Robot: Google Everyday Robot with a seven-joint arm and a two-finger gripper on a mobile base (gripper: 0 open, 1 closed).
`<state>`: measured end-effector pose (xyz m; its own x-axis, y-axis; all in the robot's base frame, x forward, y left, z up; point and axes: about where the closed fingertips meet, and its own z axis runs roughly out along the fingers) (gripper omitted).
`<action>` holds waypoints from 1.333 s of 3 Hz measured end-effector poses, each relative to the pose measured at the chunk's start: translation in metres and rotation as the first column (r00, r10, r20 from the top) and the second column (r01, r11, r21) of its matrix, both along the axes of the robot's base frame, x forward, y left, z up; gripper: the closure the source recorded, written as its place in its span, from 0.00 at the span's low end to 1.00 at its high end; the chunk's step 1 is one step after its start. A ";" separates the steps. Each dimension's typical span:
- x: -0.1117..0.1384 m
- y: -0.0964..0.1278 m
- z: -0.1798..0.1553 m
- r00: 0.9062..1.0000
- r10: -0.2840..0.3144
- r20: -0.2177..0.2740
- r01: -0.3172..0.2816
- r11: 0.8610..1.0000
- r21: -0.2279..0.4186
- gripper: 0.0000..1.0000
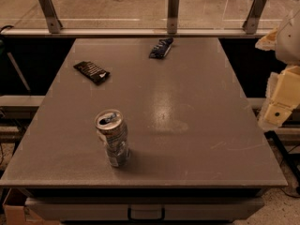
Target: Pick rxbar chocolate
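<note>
— Jaws?
— Fully open; the gripper (282, 97) hung beside the grey table's (187, 102) right edge; the rxbar chocolate (92, 72) lay far-left, pale lettering unreadable.
— Room?
— Pale floor (117, 3) beyond.

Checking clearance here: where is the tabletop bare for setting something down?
The right half is bare, from the crumpled blue wrapper to the near edge, flanked by the cream gripper off the grey table's right side. Tighter on the left, between the flat black bar and upright silver can.
</note>
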<state>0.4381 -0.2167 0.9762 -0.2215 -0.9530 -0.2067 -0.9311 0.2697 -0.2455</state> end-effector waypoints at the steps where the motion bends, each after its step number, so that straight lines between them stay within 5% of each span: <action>1: 0.000 0.000 0.000 1.000 0.000 0.000 0.000 1.000 0.000 0.00; 2: 0.028 0.015 -0.006 0.999 0.029 0.024 -0.029 0.999 0.027 0.00; 4: 0.120 0.122 -0.030 0.989 0.130 0.072 -0.141 0.975 0.174 0.00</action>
